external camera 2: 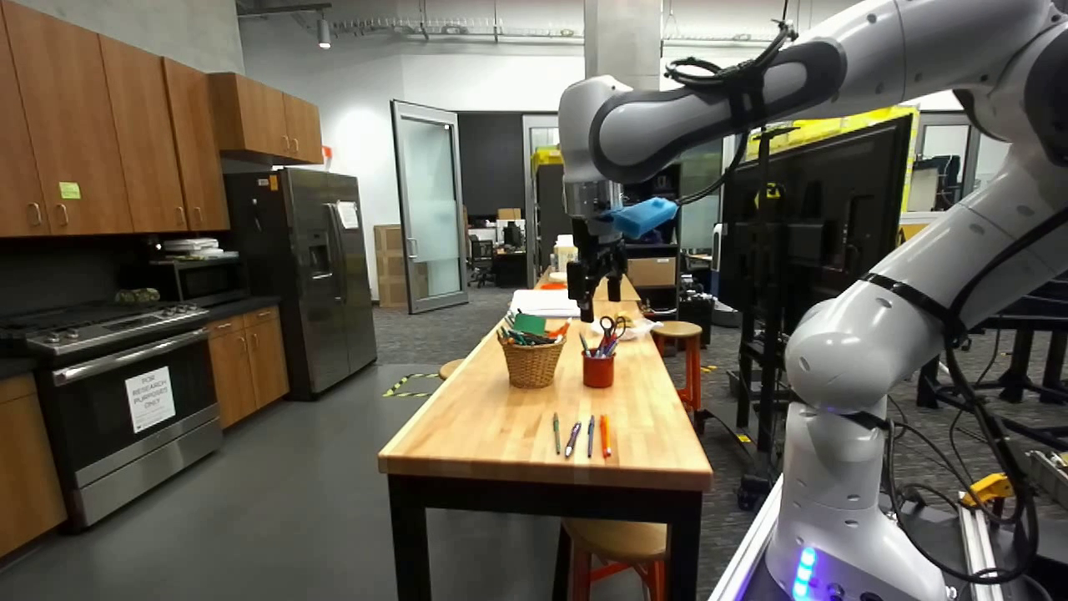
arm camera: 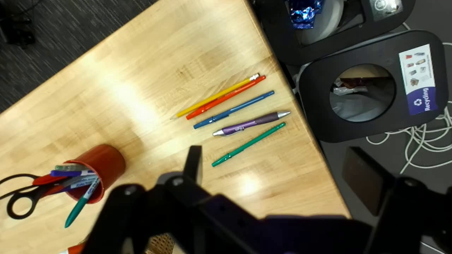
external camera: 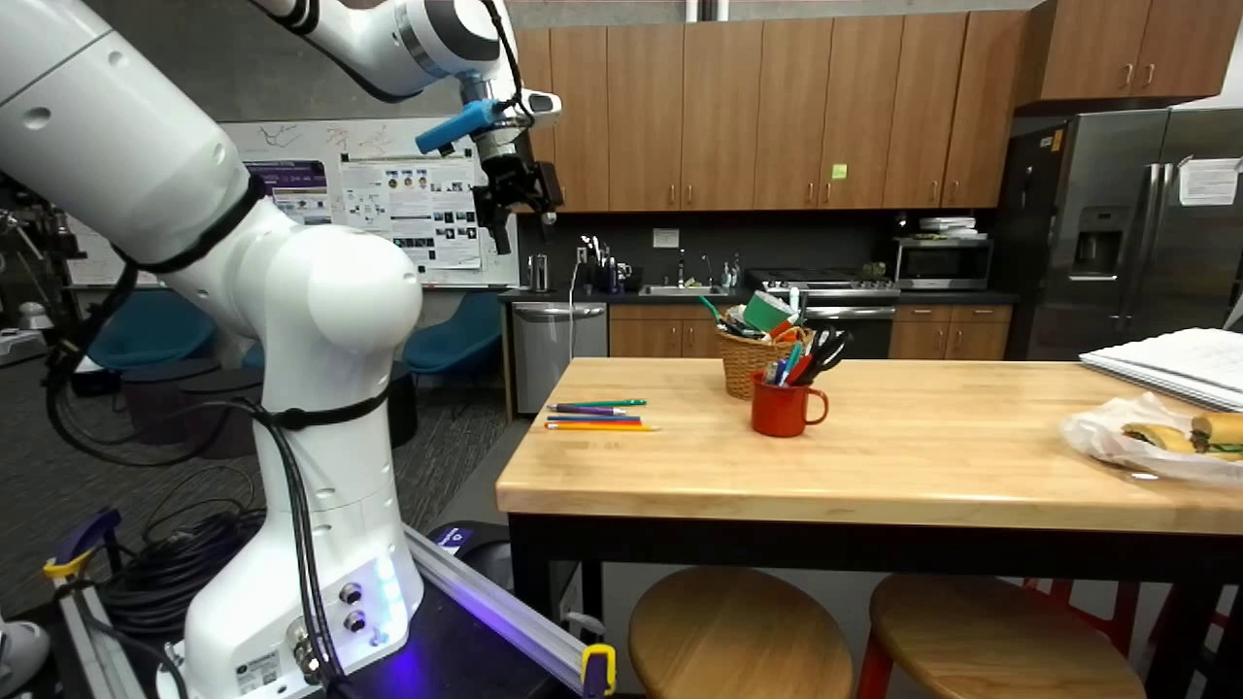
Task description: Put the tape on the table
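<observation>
Green tape (external camera: 765,313), by the looks of it, is stuffed in the wicker basket (external camera: 743,369), set toward the surface (external camera: 923,456) edge facing the cabinets (external camera: 723,112). Scissors (arm camera: 39,192) and markers (arm camera: 83,201) are crammed in the red mug (external camera: 780,413) near it. The tool (arm camera: 273,158) is held up high, fingers (arm camera: 192,162) spread wide.

I read remotely: “FOR RESEARCH PURPOSES ONLY” on the sheet (external camera 2: 150,399) on the oven (external camera 2: 96,434); “Recycling” on the label (arm camera: 419,79) on the bin (arm camera: 342,129).
</observation>
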Robot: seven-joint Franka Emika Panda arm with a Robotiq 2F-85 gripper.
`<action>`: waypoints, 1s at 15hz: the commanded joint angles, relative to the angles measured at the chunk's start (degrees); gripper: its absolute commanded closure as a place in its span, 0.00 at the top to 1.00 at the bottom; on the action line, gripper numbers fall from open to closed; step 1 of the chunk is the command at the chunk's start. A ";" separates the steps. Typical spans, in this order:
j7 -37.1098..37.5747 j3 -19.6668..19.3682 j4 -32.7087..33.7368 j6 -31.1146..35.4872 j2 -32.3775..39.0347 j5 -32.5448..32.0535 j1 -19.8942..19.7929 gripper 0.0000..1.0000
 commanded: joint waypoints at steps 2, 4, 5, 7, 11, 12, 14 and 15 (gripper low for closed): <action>-0.52 0.22 1.27 5.33 4.71 -2.07 0.49 1.00; -1.04 -0.13 1.55 7.68 6.24 -2.67 0.47 1.00; -1.25 -0.17 1.68 8.76 6.97 -3.04 0.52 1.00; -1.79 -0.10 1.91 10.82 8.53 -3.94 0.54 1.00; -2.79 -0.80 3.09 13.83 11.39 -6.38 -0.13 1.00; -3.29 -1.30 3.59 14.18 12.08 -6.83 -0.22 1.00; -3.84 -2.13 4.65 14.82 13.42 -7.70 -0.68 1.00; -3.76 -2.54 5.27 14.99 14.19 -8.15 -1.05 1.00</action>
